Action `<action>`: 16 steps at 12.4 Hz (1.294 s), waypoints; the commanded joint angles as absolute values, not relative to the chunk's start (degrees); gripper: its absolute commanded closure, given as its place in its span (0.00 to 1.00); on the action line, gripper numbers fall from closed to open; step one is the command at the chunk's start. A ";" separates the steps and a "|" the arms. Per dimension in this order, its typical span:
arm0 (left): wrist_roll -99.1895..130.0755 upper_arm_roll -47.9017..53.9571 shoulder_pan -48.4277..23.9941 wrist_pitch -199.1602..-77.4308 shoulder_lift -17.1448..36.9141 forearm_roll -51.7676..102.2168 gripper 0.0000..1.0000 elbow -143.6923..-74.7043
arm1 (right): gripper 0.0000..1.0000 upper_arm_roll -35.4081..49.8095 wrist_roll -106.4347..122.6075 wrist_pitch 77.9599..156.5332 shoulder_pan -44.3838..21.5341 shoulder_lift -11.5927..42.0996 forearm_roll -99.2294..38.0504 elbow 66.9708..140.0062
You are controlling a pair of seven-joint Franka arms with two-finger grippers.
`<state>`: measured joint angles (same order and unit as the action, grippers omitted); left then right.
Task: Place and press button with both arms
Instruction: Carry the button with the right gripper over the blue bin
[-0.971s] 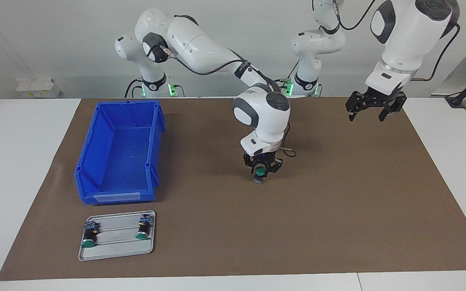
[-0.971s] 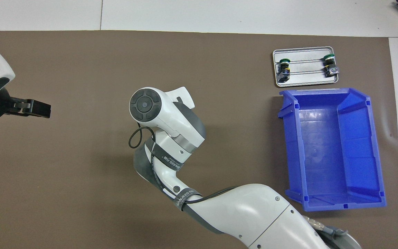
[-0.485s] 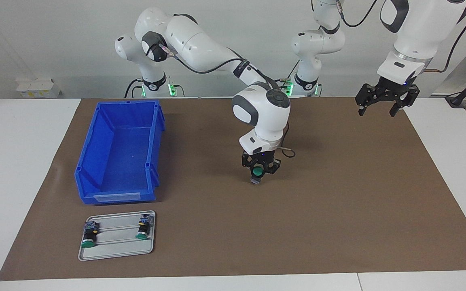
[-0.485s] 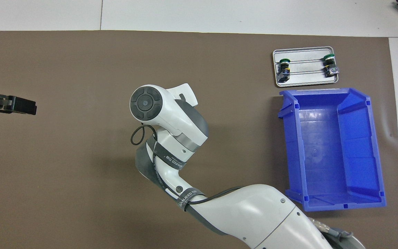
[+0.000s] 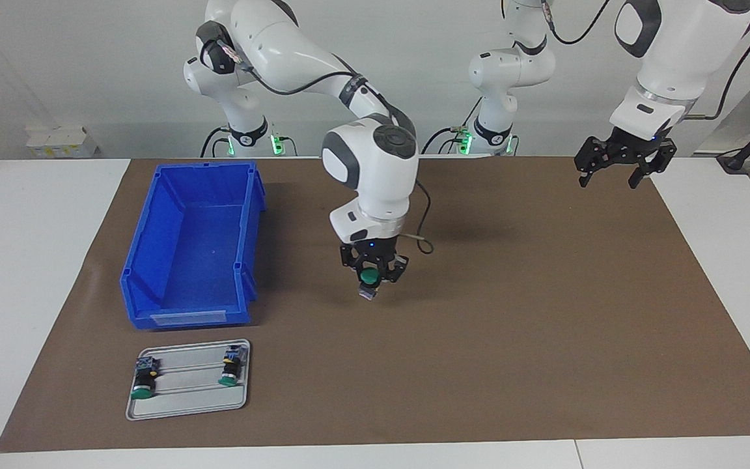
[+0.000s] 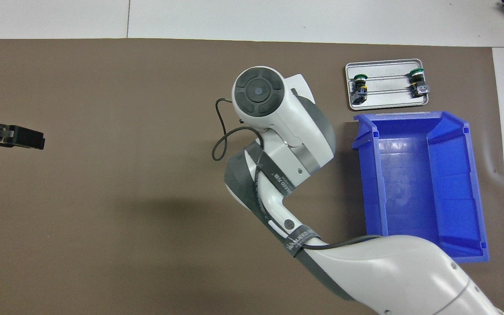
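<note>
The button (image 5: 368,278) shows its green cap below the right arm's wrist, with a small grey block under it. My right gripper (image 5: 371,273) is shut on the button and holds it a little above the brown mat (image 5: 544,326), beside the blue bin (image 5: 153,247). In the overhead view the right arm's wrist (image 6: 258,92) hides both that gripper and the button. My left gripper (image 5: 621,169) hangs open and empty over the mat's edge at the left arm's end, and its dark fingers (image 6: 20,136) reach into the overhead view.
A grey tray (image 5: 186,405) (image 6: 386,99) lies farther from the robots than the bin (image 6: 453,175). Two green-capped switches (image 5: 142,384) (image 5: 228,371) rest on it. White table borders the mat on all sides but the robots'.
The right arm has carried the button toward the blue bin and lifted it slightly. The left gripper rose and drew back toward its own end, then held still.
</note>
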<state>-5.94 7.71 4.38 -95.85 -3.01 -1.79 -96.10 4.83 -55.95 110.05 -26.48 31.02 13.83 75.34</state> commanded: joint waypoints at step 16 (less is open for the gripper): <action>-6.42 8.00 4.48 -95.98 -7.91 3.87 0.00 -103.80 | 1.00 5.71 8.52 118.46 5.89 11.85 1.59 100.63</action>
